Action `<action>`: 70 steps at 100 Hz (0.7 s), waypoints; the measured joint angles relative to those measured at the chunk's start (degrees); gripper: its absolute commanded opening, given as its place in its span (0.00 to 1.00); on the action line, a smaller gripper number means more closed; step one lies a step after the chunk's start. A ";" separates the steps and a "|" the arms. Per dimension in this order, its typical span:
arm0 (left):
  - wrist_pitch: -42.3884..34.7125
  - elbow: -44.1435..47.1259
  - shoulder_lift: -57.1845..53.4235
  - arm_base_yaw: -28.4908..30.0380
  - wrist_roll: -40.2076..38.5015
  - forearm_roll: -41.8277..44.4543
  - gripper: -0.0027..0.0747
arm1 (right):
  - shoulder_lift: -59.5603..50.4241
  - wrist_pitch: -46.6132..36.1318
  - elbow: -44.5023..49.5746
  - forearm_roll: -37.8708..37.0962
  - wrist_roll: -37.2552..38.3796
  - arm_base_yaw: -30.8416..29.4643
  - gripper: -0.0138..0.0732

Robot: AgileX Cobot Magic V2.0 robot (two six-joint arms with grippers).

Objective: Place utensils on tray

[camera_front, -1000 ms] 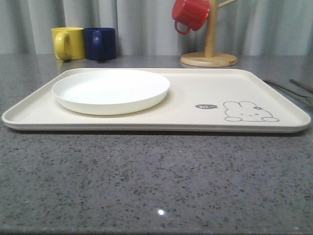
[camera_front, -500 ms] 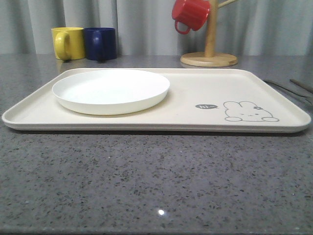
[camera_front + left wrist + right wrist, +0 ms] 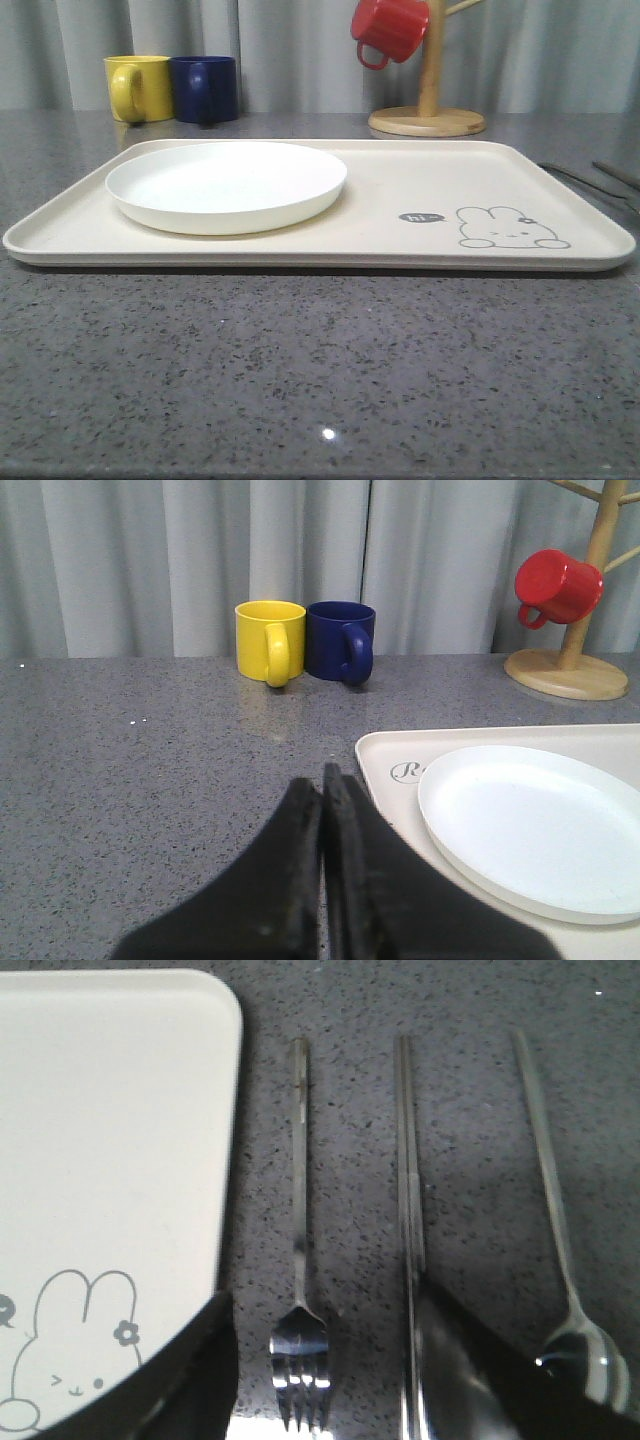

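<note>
Three utensils lie side by side on the grey counter to the right of the tray (image 3: 110,1140): a four-tined fork (image 3: 299,1210) nearest its rim, a pair of chopsticks (image 3: 405,1160), then a long spoon (image 3: 552,1200). My right gripper (image 3: 323,1298) hovers open above them, its fingers straddling the fork's head, with the far finger over the chopsticks' lower end. In the front view the cream tray (image 3: 400,195) with the rabbit drawing spans the table, and thin utensil handles (image 3: 582,179) show off its right edge. My left gripper (image 3: 322,785) is shut and empty over the counter by the tray's left corner (image 3: 385,755).
A round white plate (image 3: 226,185) sits on the tray's left half. At the back stand a yellow mug (image 3: 140,88) and a blue mug (image 3: 205,88). A wooden mug tree (image 3: 428,110) holding a red mug (image 3: 390,28) stands behind the tray's right half.
</note>
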 measured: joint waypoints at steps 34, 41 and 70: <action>-0.04 0.00 0.00 0.00 0.00 0.00 0.01 | 11.58 0.21 -5.04 0.14 -0.51 1.78 0.64; -0.04 0.00 0.00 0.00 0.00 0.00 0.01 | 13.06 0.21 -5.42 0.14 -0.51 1.78 0.64; -0.13 0.03 0.00 0.00 0.00 0.00 0.01 | 17.06 -0.27 -5.53 0.14 -0.51 1.78 0.64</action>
